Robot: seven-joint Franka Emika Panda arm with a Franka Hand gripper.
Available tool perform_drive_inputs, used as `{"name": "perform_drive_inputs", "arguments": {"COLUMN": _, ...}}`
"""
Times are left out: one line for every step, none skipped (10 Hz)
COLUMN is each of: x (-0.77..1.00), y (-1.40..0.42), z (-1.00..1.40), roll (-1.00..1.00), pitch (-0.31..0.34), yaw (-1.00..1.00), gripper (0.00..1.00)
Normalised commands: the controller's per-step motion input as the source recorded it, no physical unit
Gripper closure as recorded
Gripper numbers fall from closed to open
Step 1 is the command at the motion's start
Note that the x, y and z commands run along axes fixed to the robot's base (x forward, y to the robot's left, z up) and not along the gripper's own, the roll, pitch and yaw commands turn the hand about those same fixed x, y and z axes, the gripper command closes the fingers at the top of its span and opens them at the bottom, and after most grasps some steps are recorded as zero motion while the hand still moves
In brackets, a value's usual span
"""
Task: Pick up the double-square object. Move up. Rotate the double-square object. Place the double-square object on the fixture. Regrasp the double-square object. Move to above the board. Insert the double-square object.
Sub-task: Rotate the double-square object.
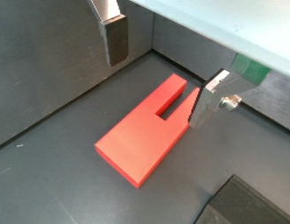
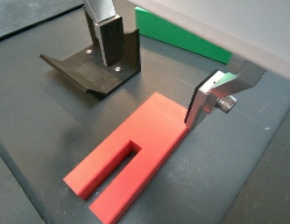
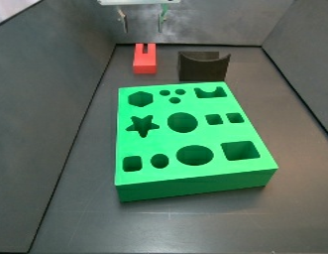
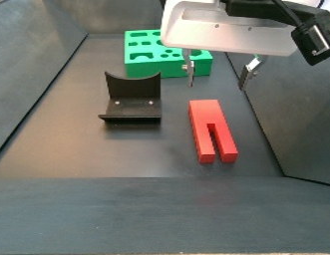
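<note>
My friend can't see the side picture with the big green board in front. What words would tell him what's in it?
A big green board full of shaped holes lies in front on a dark floor. Behind it lie the red double-square object and, beside it, the black fixture. The gripper hangs above the red piece, fingers open, holding nothing.

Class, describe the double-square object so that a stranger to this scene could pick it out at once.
Start from the big green board on the dark floor. Beyond its far end lie a black fixture and, beside it, the double-square object, under the open gripper. It alone is bright red, a flat bar slotted into two prongs.
</note>
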Motion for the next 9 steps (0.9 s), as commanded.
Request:
{"name": "perform_drive_inputs", "arguments": {"x": 0.0, "y": 0.0, "z": -1.0, "roll": 0.0, "pitch": 0.0, "yaw": 0.0, "gripper": 0.0}}
{"name": "perform_drive_inputs", "arguments": {"x": 0.01, "y": 0.0, "z": -1.0, "roll": 0.0, "pitch": -0.013, "yaw": -0.04, "gripper": 0.0}}
{"name": "perform_drive_inputs", "arguments": {"x": 0.01, "y": 0.0, "z": -1.0, "roll": 0.0, "pitch": -0.024, "yaw": -0.04, "gripper": 0.0}}
{"name": "perform_drive_inputs", "arguments": {"x": 0.02, "y": 0.01, "z": -1.0, "roll": 0.0, "pitch": -0.031, "yaw": -0.03, "gripper": 0.0}}
{"name": "perform_drive_inputs", "arguments": {"x": 0.03, "y": 0.01, "z": -1.0, "roll": -0.01, "pitch": -0.032, "yaw": -0.02, "gripper": 0.0}}
{"name": "perform_drive_inputs", "arguments": {"x": 0.04, "y": 0.01, "z": -1.0, "roll": -0.02, "pitch": -0.031, "yaw": -0.02, "gripper": 0.0}}
{"name": "perform_drive_inputs", "arguments": {"x": 0.04, "y": 0.01, "z": -1.0, "roll": -0.02, "pitch": -0.032, "yaw": -0.01, "gripper": 0.0}}
{"name": "perform_drive_inputs", "arguments": {"x": 0.04, "y": 0.01, "z": -0.83, "roll": -0.03, "pitch": -0.037, "yaw": -0.01, "gripper": 0.0}}
{"name": "perform_drive_inputs", "arguments": {"x": 0.04, "y": 0.01, "z": -0.7, "roll": -0.03, "pitch": -0.042, "yaw": -0.01, "gripper": 0.0}}
